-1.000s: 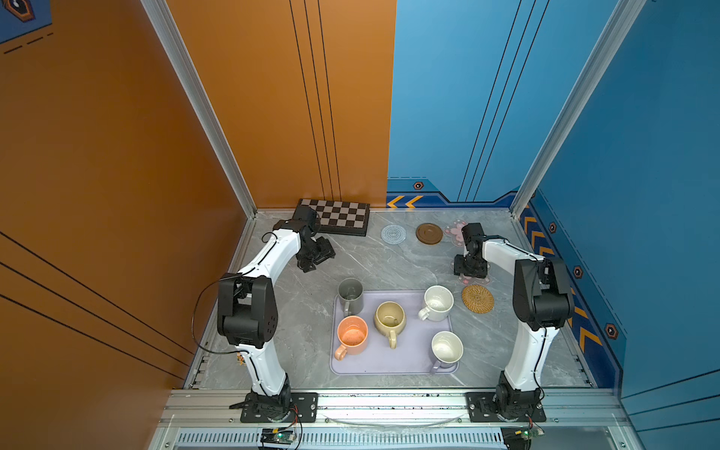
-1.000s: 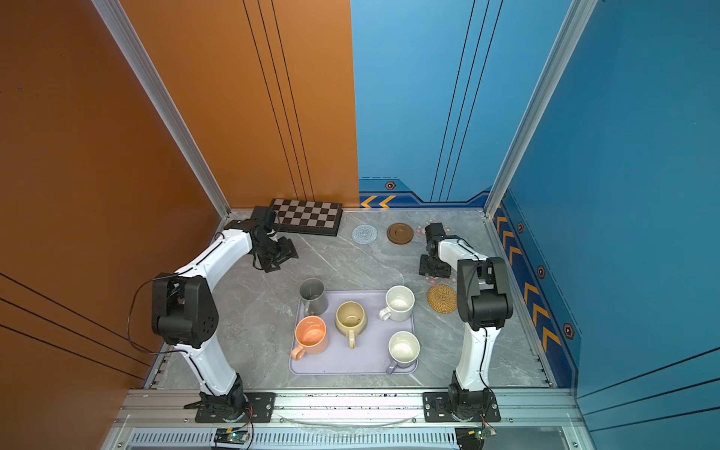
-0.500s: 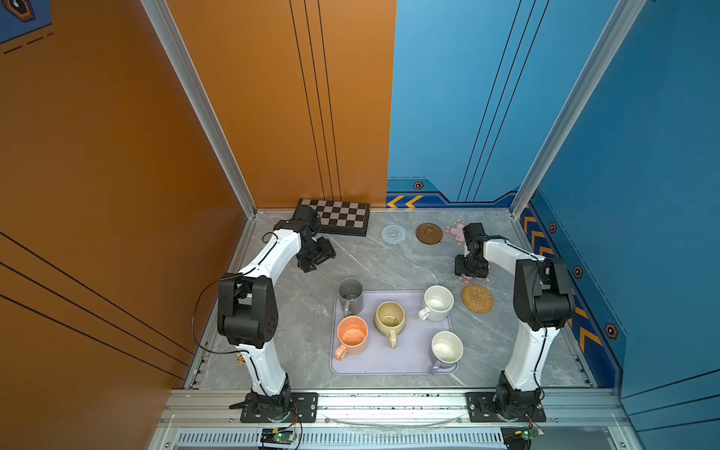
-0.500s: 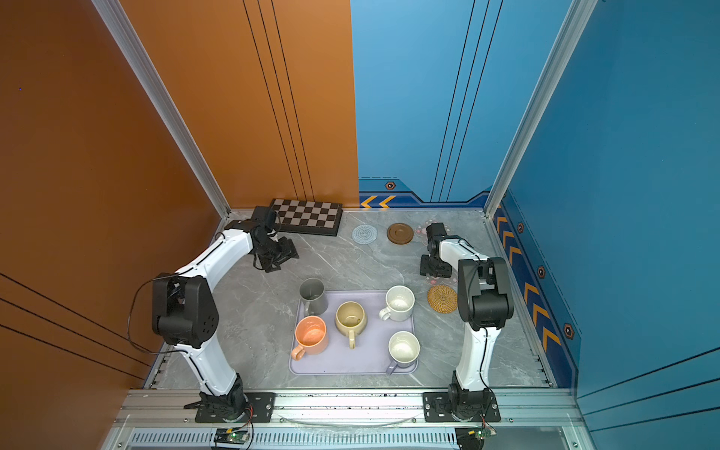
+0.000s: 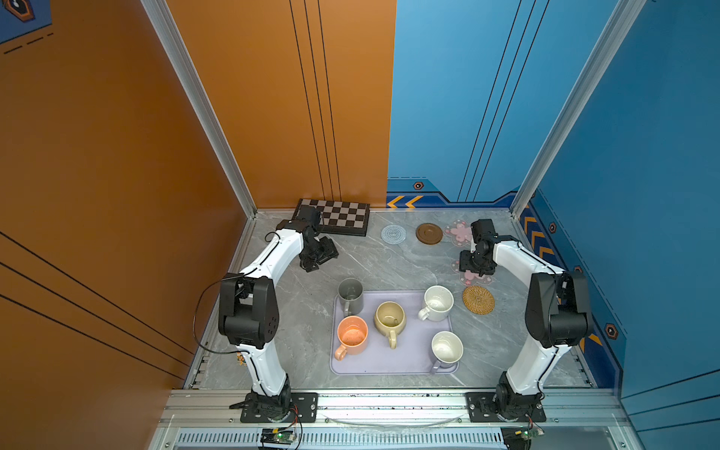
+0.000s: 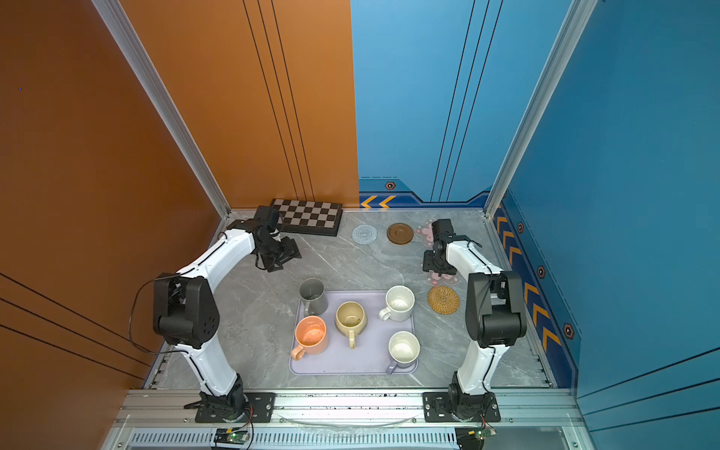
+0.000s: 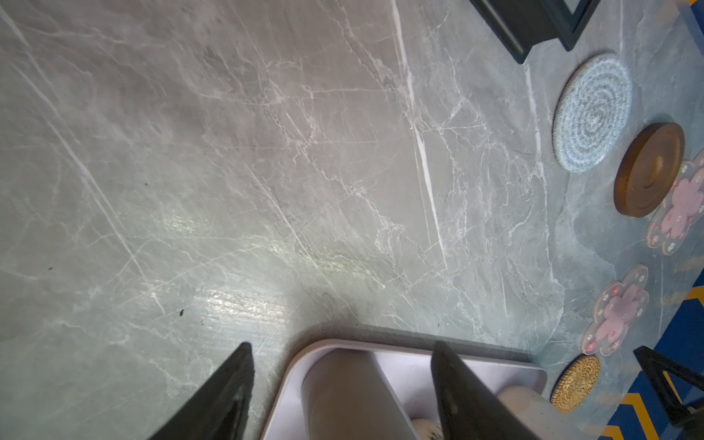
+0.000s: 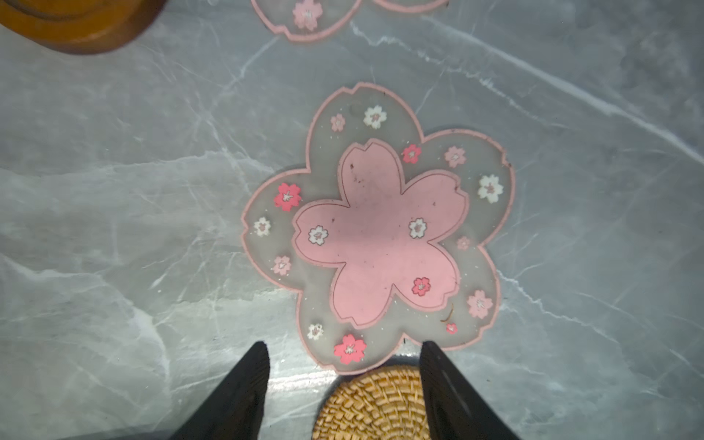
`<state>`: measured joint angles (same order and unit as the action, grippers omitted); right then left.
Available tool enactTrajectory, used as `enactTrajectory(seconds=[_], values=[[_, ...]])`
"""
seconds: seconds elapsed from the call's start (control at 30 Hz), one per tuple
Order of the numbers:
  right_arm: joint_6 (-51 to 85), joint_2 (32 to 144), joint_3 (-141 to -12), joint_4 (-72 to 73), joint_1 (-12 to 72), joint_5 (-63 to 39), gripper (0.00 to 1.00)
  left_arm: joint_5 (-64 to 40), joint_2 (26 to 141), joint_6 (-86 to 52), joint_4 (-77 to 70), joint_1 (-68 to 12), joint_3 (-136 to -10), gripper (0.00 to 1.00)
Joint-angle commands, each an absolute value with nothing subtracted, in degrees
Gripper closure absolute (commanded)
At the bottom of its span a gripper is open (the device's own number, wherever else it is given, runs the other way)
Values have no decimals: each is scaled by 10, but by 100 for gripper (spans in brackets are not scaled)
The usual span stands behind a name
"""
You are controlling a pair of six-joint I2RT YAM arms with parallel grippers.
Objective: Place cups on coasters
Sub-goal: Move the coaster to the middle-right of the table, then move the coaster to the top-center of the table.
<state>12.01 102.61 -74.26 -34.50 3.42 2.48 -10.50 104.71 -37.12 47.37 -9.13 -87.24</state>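
Right pincer (image 8: pixel 344 344) hangs open and empty over the desk (image 8: pixel 114 228), tips straddling the edge of a pink flower coaster (image 8: pixel 381 228) just beside the rattan coaster (image 8: pixel 373 407). Left pincer (image 7: pixel 341 344) is open and empty too, grey mug (image 7: pixel 343 396) ahead of its tips on the lavender tray (image 5: pixel 389 362) with the orange mug (image 5: pixel 352 334), beige mug (image 5: pixel 389 316), speckled white mug (image 5: pixel 439 302) and lavender mug (image 5: pixel 447 348). Against a second ago we see nothing on the desk moved, left arm barely shifted, right arm risen a little.

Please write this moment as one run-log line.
cups: five, all on lavender tray | left hand: open, empty | right hand: open, empty, over pink flower coaster
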Motion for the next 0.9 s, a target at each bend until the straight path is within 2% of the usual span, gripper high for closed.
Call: enactTrajectory(seconds=[0.0,0.23,0.37,0.5,0.87], values=[[136,983,-730,-374,38,25,35,-106,1033,-361,481,-96,-884,26],[186,889,-621,-391,38,65,40,-111,1028,-359,481,-96,-874,26],[201,858,-559,-386,40,67,49,-118,1032,-360,481,-96,-880,26],[205,861,-527,-367,40,72,56,-123,1033,-361,481,-102,-892,26],[208,908,-499,-330,41,80,59,-117,1021,-361,482,-107,-875,26]])
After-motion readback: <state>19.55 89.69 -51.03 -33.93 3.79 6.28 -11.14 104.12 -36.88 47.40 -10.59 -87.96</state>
